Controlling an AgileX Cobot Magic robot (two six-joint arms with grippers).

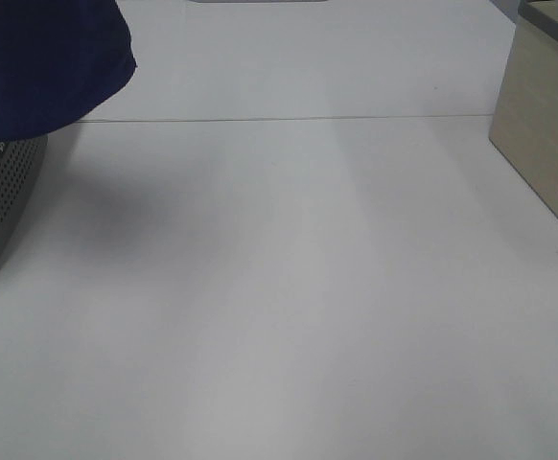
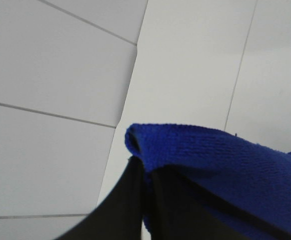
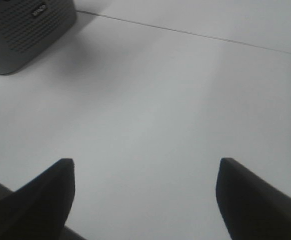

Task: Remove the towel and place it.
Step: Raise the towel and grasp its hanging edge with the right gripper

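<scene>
A blue towel (image 2: 220,160) is pinched in the closed left gripper (image 2: 140,162) above a grey perforated bin (image 1: 1,187), while the right gripper (image 3: 145,175) is held wide open and empty.

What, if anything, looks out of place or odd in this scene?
Only the towel: it hangs bunched in the air at far left, above the grey perforated bin, pinched in the shut left gripper instead of lying flat. Nothing looks spilled or damaged.
</scene>
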